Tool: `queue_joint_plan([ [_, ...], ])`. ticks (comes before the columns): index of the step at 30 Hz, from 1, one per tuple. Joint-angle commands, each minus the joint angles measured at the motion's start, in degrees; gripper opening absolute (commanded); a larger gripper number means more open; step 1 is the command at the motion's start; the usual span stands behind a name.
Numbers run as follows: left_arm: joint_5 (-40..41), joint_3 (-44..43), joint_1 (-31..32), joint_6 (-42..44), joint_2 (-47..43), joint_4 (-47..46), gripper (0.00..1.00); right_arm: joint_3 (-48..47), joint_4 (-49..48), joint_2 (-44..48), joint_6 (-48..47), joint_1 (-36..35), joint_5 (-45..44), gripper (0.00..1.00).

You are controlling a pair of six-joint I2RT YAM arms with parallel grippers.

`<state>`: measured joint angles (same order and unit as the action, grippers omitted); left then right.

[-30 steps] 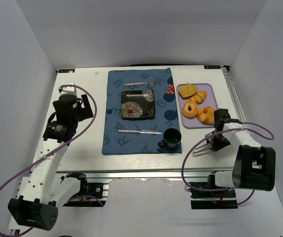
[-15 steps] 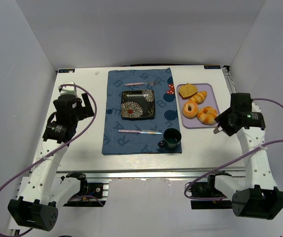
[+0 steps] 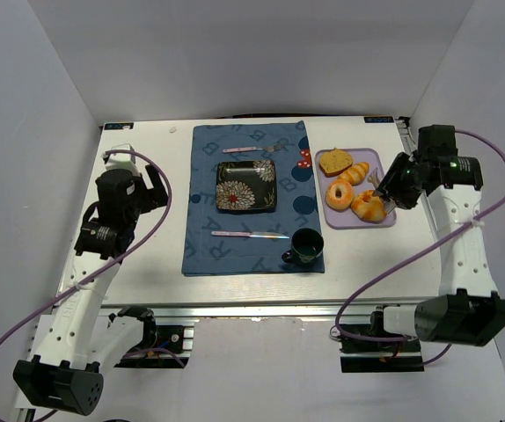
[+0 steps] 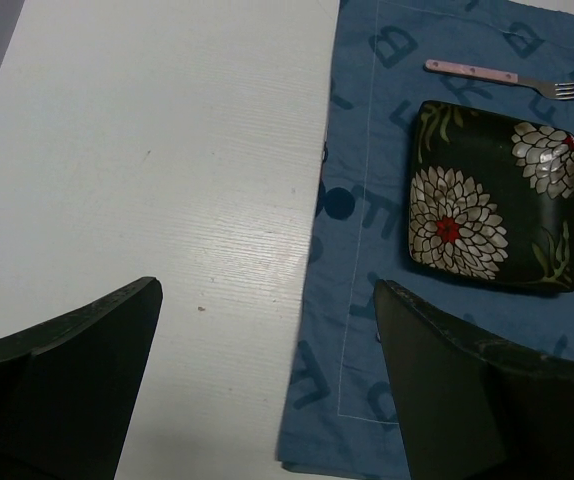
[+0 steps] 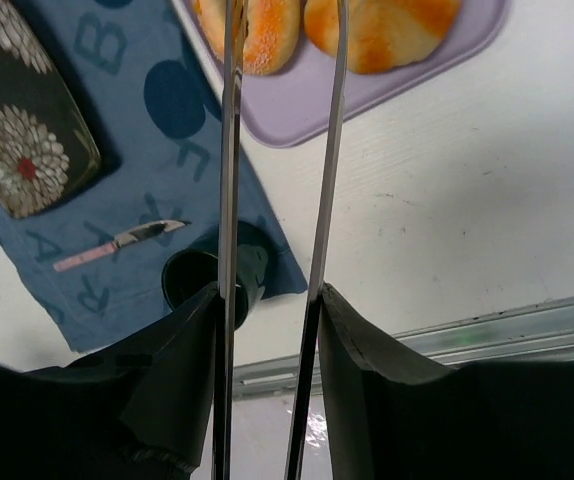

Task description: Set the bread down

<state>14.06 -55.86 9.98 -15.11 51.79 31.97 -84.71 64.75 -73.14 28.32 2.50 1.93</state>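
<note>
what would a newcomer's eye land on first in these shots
The lilac tray of golden breads at the right, with the right gripper holding metal tongs over it. Next, the black flowered plate, empty, mid-table on a blue mat, with the left gripper open to its left.

Ahead of the right gripper [image 5: 267, 295], lilac tray [image 5: 407, 75] bearing golden-orange rolls [image 5: 382, 30]; tongs [image 5: 230, 150] silver; to its left, blue placemat [image 5: 187, 150] printed with darker dots and letters; black plate [image 5: 27, 150], white flowers, red centre; knife [image 5: 117, 245] pink-handled.
</note>
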Motion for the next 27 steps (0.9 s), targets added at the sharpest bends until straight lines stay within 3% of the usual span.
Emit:
queue_joint_plan([
  [1,-0.7,0.6,0.3,-0.4,-1.7,-0.9,0.98,-2.0,-0.8,-2.1,-7.6,-0.2,5.9,0.47],
  [8,-0.5,0.1,0.3,0.1,-1.9,-0.2,0.98,0.5,-6.2,-6.1,-14.4,-0.5,9.8,0.48],
  [27,-0.3,-0.8,0.3,0.6,-0.9,1.1,0.98,10.0,-16.1,-11.5,-18.5,-0.7,9.1,0.50],
])
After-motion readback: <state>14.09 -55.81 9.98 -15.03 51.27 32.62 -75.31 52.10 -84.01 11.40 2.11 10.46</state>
